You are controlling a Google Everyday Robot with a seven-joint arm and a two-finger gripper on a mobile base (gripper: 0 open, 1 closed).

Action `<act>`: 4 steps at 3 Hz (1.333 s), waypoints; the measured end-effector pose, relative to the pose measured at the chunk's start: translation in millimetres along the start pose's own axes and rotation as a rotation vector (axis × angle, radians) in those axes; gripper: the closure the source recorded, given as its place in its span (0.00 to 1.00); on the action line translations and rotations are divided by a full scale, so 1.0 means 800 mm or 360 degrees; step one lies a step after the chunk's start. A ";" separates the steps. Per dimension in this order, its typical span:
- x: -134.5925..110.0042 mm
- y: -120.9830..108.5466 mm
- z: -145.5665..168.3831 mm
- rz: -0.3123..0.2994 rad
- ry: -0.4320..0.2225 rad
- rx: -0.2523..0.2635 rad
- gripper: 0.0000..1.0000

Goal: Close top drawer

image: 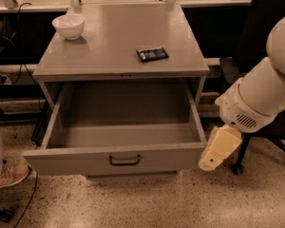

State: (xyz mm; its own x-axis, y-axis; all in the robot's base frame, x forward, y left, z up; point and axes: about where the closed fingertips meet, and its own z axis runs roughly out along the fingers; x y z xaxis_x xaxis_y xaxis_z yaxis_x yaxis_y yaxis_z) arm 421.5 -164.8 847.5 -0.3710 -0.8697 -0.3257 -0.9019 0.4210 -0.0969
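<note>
The top drawer is a wide grey metal drawer, pulled far out of the grey cabinet. It is empty inside. Its flat front panel has a small dark bar handle at centre. The drawers below it are hidden behind its front panel. My gripper hangs from the white arm at the right. It is in front of the right end of the drawer's front panel, close to its corner, pointing down and left.
A white bowl sits at the back left of the cabinet top. A dark flat packet lies right of centre on it. A black office chair stands behind the arm. A shoe is on the speckled floor at left.
</note>
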 end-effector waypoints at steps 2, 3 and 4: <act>0.048 0.055 0.082 0.0007 0.0148 -0.0207 0.15; 0.086 0.080 0.150 0.0051 0.0289 -0.0288 0.47; 0.088 0.061 0.201 0.0106 0.0273 -0.0206 0.77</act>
State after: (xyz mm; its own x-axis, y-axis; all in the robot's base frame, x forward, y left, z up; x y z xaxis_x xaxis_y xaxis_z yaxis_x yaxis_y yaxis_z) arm 386.6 -164.2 668.9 -0.4529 -0.8769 -0.1613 -0.8909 0.4519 0.0448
